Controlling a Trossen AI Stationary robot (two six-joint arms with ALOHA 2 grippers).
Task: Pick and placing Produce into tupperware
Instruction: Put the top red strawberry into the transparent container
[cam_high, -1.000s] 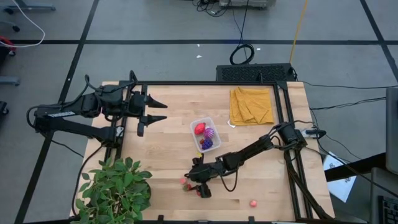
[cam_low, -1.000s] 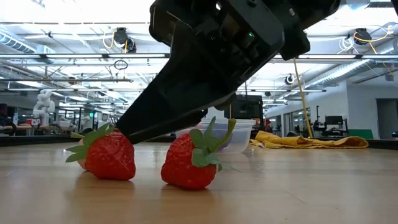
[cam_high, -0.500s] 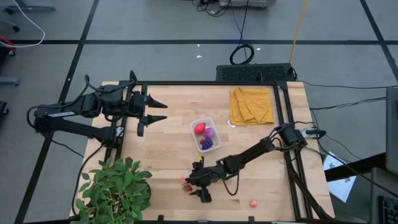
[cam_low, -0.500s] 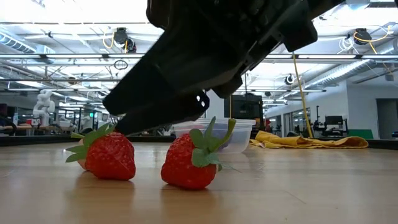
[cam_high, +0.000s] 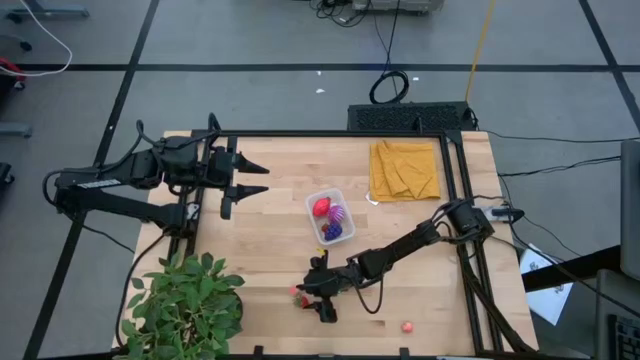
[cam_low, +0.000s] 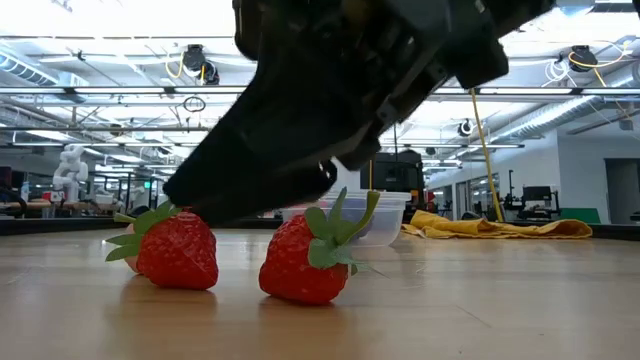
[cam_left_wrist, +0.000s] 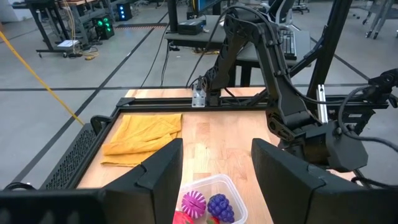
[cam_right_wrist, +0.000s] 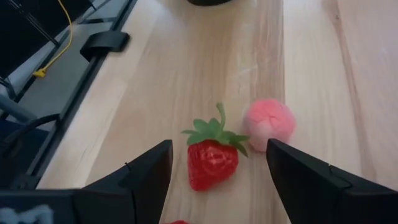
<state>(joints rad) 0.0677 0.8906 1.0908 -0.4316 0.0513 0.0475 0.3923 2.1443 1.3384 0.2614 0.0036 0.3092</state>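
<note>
1. Right gripper (cam_high: 314, 296) low over front-centre of wooden table (cam_high: 270, 255), fingers spread, nothing held; in right wrist view the two dark fingers (cam_right_wrist: 134, 180) flank a strawberry (cam_right_wrist: 212, 158) w/ green leaves, no contact seen.
2. Pink fuzzy ball (cam_right_wrist: 268, 122) just beside that strawberry, touching or nearly so; can't tell which.
3. Low view: two strawberries side by side on tabletop, left one (cam_low: 175, 247) and right one (cam_low: 305, 258), apart from each other, right gripper's dark bulk hanging directly above.
4. Clear tupperware (cam_high: 331, 218) at table centre, beyond the gripper; holds red strawberry (cam_high: 321, 208), spiky magenta fruit (cam_high: 339, 214), purple grape bunch (cam_high: 332, 231).
5. Small pink-red piece (cam_high: 407, 326) alone near front edge, well apart from gripper.
6. Left gripper (cam_high: 246, 189) hovering over table's left-rear part, fingers apart, empty; well away from produce.
7. Folded mustard-yellow cloth (cam_high: 404, 169) at right-rear corner; green potted plant (cam_high: 185, 304) at left-front corner.
</note>
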